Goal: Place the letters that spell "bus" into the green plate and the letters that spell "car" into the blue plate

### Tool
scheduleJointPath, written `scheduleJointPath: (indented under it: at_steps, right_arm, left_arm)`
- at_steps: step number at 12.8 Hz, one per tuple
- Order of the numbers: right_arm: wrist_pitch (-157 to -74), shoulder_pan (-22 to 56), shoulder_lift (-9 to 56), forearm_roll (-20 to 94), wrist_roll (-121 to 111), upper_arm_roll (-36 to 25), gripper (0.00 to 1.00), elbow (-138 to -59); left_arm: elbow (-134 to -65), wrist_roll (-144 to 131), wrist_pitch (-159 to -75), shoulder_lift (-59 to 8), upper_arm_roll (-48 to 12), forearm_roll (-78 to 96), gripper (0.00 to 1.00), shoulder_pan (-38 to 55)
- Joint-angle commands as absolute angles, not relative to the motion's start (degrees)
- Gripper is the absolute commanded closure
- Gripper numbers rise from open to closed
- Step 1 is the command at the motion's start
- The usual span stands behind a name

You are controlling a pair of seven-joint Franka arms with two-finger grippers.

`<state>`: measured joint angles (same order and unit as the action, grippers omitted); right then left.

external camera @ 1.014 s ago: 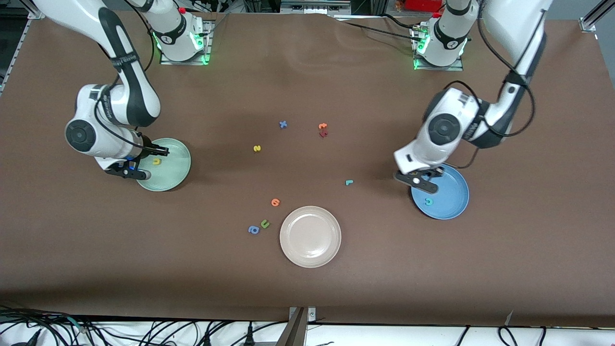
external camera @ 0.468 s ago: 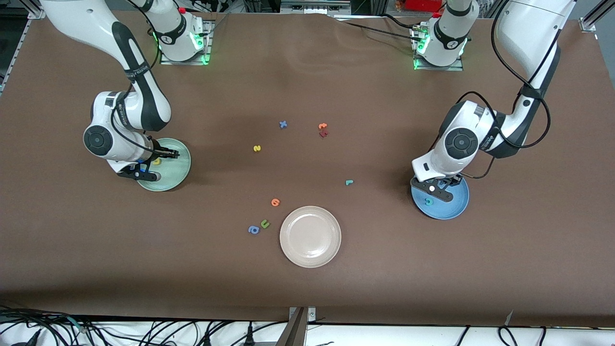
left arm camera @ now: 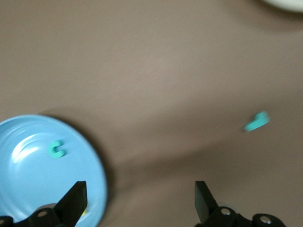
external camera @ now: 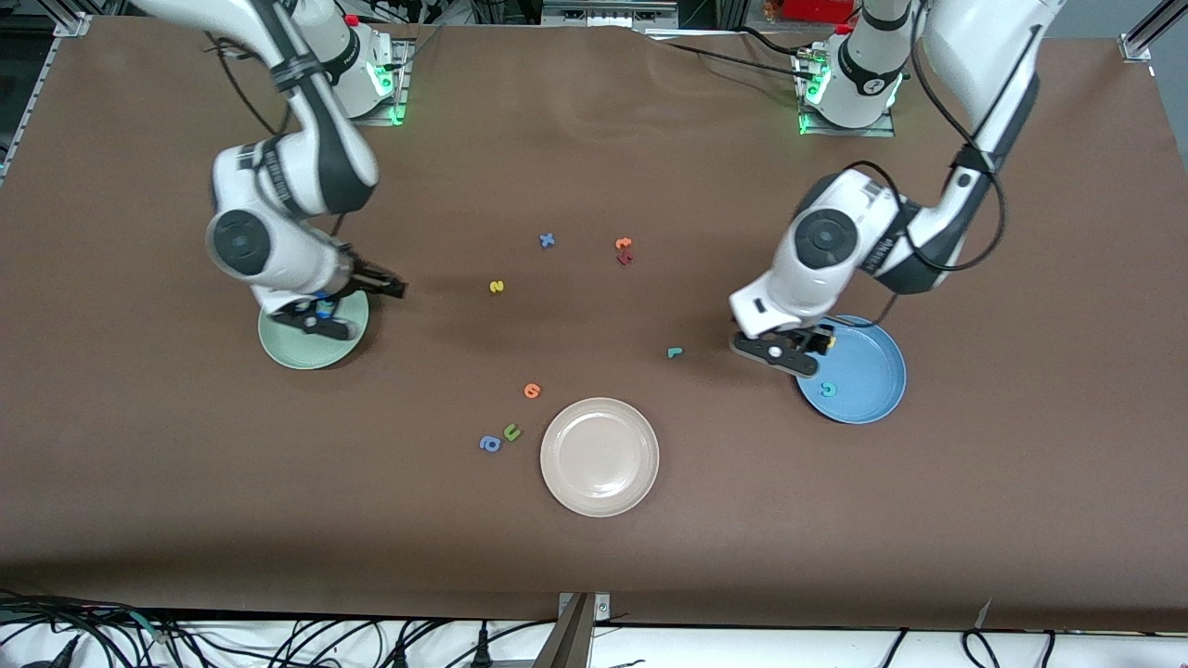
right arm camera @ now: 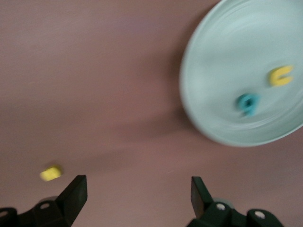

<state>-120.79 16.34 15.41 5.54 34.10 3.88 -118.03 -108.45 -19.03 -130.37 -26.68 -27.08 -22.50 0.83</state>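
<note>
Hovering with fingers apart and empty, the right tool (external camera: 357,304) sits at the green plate's (external camera: 295,351) two o'clock edge (teal b (right arm camera: 247,104) and yellow u (right arm camera: 280,76) inside). Left tool (external camera: 787,351), spread too, overhangs the blue plate's (external camera: 872,390) ten o'clock rim, with teal c (external camera: 828,389) in the plate; a careless sweep toward teal r (external camera: 675,353) could flick it across the surface (external camera: 594,139).

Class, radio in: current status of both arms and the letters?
Both jaws open, empty. Teal b, yellow u in green plate; teal c in blue plate. Teal r, yellow s on table.
</note>
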Motion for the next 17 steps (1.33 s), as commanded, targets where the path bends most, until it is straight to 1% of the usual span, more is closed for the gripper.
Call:
scheduleJointPath:
  at_steps: [1, 2, 4, 5, 6, 7, 9, 11, 13, 15, 16, 17]
  right_arm:
    - [-126.1, 16.1, 18.0, 6.1, 44.1, 10.7, 0.03, -116.8]
    - [-129.1, 16.3, 19.5, 6.0, 48.6, 12.9, 0.04, -116.8]
    - [-134.4, 18.7, 22.7, 6.0, 54.5, 13.7, 0.05, -117.0]
    - [-136.7, 19.5, 23.9, 5.9, 55.9, 13.7, 0.08, -117.3]
    - [-138.8, 19.7, 24.9, 5.9, 57.8, 13.8, 0.08, -118.0]
    - [-141.2, 20.8, 25.6, 5.9, 59.5, 13.8, 0.08, -118.8]
    - [-145.6, 21.4, 27.1, 5.8, 60.1, 13.7, 0.09, -120.7]
    - [-150.4, 21.4, 28.0, 5.6, 60.0, 13.7, 0.1, -122.8]
    - [-150.6, 21.4, 28.2, 5.5, 59.8, 13.5, 0.21, -122.9]
    - [-150.5, 21.4, 28.3, 5.4, 59.8, 13.5, 0.28, -123.0]
    - [-150.2, 21.4, 28.2, 5.4, 59.8, 13.5, 0.32, -123.2]
    - [-150.2, 21.4, 28.2, 5.4, 59.6, 13.5, 0.4, -123.7]
  left_arm:
    - [-98.6, -23.2, -129.1, -34.7, -27.0, -23.2, 0.0, 6.0]
    - [-96.4, -23.1, -129.5, -37.5, -26.9, -23.6, 0.0, 6.8]
    - [-93.7, -23.2, -129.8, -41.6, -26.9, -23.8, 0.02, 8.1]
    - [-93.8, -23.2, -130.4, -42.1, -26.8, -24.1, 0.06, 8.4]
    - [-93.9, -23.2, -132.3, -42.8, -26.8, -24.1, 0.12, 8.5]
    - [-93.8, -23.4, -134.0, -44.1, -26.8, -23.9, 0.15, 9.0]
    - [-93.8, -23.3, -136.6, -45.3, -26.5, -24.2, 0.15, 9.6]
    - [-94.5, -23.4, -136.8, -45.5, -26.5, -24.2, 0.15, 9.6]
    - [-96.1, -23.5, -136.4, -45.5, -26.5, -24.2, 0.15, 9.5]
    - [-97.3, -23.9, -136.4, -45.5, -26.5, -24.2, 0.16, 9.5]
    - [-97.3, -23.9, -136.3, -45.4, -26.5, -24.2, 0.23, 9.5]
    - [-97.3, -23.9, -136.3, -45.4, -26.4, -24.2, 0.28, 9.6]
